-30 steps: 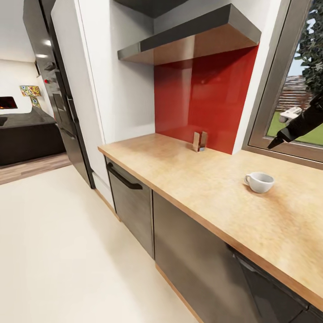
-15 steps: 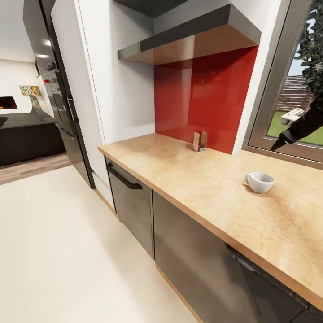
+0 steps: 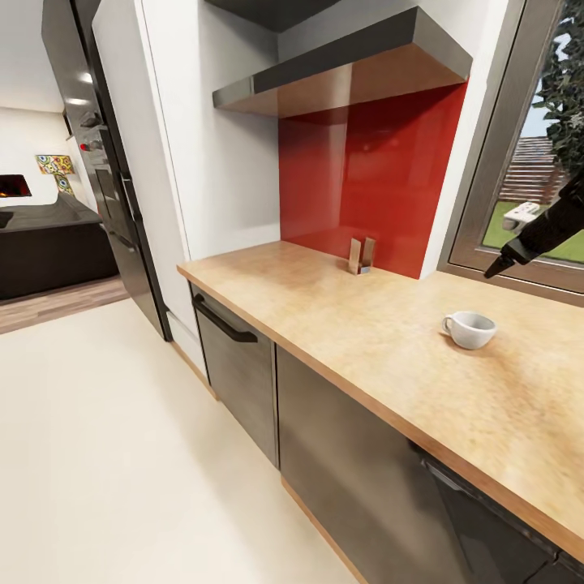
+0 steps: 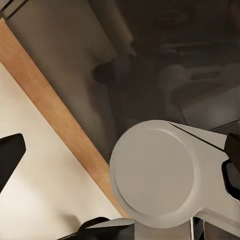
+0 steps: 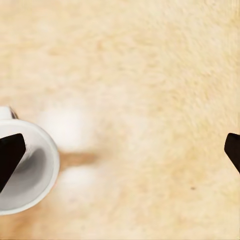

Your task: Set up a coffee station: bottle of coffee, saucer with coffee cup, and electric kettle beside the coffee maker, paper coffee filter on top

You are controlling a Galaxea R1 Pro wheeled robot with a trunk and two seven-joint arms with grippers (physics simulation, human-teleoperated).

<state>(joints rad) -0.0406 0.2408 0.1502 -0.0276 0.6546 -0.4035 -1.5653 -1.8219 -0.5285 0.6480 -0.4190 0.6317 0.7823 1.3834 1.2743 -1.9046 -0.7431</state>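
Right claw (image 5: 120, 150) spread wide above countertop (image 5: 150, 75), beside coffee cup (image 5: 25, 175)

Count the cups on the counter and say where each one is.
1. The coffee cup stands upright on the kitchen countertop, below the window, under the right gripper. The counter runs past the picture's edge, so more may be hidden.

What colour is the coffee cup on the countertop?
White; the coffee cup shows best in the head view.
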